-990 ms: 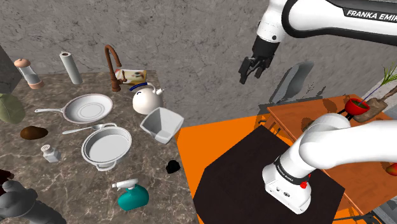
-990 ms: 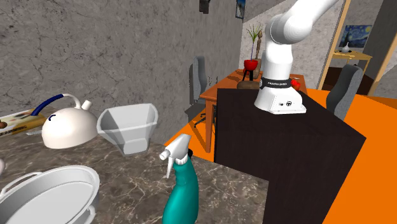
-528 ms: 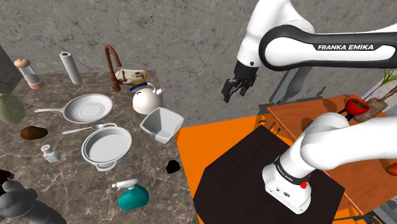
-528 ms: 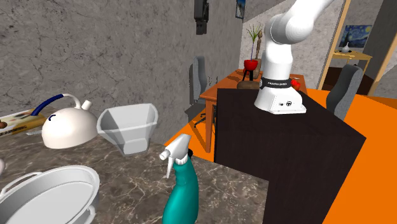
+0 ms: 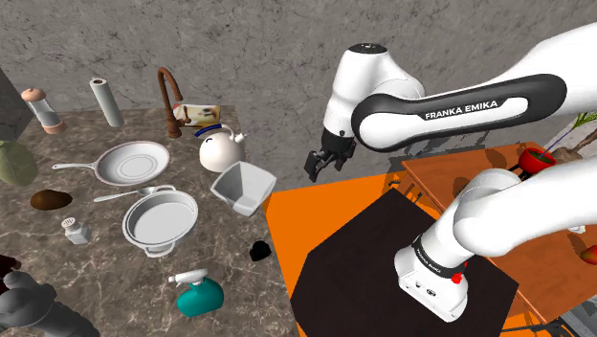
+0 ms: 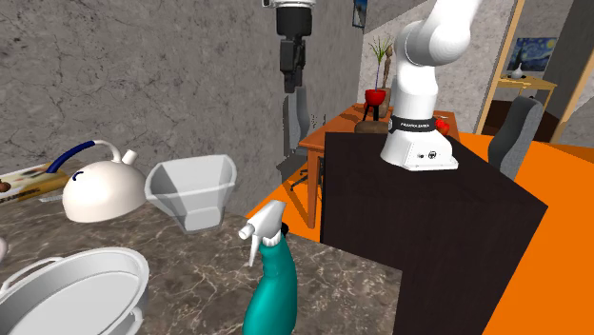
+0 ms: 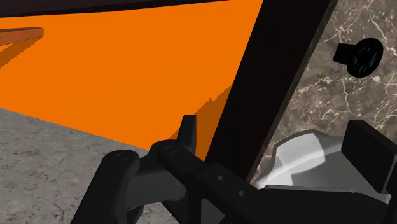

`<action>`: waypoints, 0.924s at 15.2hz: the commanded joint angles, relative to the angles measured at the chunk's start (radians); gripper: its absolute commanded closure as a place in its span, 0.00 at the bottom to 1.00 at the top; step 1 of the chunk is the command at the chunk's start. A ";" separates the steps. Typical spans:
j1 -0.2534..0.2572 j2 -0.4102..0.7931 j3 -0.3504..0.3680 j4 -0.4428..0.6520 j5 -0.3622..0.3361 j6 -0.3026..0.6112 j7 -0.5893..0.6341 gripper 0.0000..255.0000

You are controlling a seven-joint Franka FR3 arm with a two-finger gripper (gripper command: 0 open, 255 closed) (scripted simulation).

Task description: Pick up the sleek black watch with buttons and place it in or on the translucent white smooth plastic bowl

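The small black watch (image 5: 258,251) lies on the marble counter near its edge, between the teal spray bottle and the black stand; past the fingers it shows as a dark round shape (image 7: 359,56). The angular white bowl (image 5: 244,185) (image 6: 195,190) stands upright a little farther back on the counter, and part of its pale body (image 7: 304,151) shows between the fingers. My gripper (image 5: 320,163) (image 6: 290,76) (image 7: 276,127) hangs open and empty in the air, above the orange floor, off the counter's edge. It is well above both the bowl and the watch.
A teal spray bottle (image 5: 199,295) (image 6: 271,281) stands near the watch. A white kettle (image 5: 218,148), a frying pan (image 5: 134,161) and a round white pot (image 5: 160,218) crowd the counter. The black stand (image 5: 383,258) and a wooden table (image 5: 478,182) lie toward the shoulder view's right.
The arm has swung toward the shoulder view's left and lower, bringing the open gripper nearer the counter's edge. Nothing on the counter has moved.
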 commanded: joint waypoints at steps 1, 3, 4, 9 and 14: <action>0.006 0.063 0.038 -0.011 0.008 0.075 0.039 0.00; 0.006 0.136 0.077 -0.007 0.005 0.144 0.082 0.00; 0.005 0.174 0.097 -0.002 0.000 0.178 0.105 0.00; -0.020 0.388 0.193 0.041 -0.089 0.338 0.258 0.00; -0.020 0.632 0.227 0.125 -0.323 0.458 0.501 0.00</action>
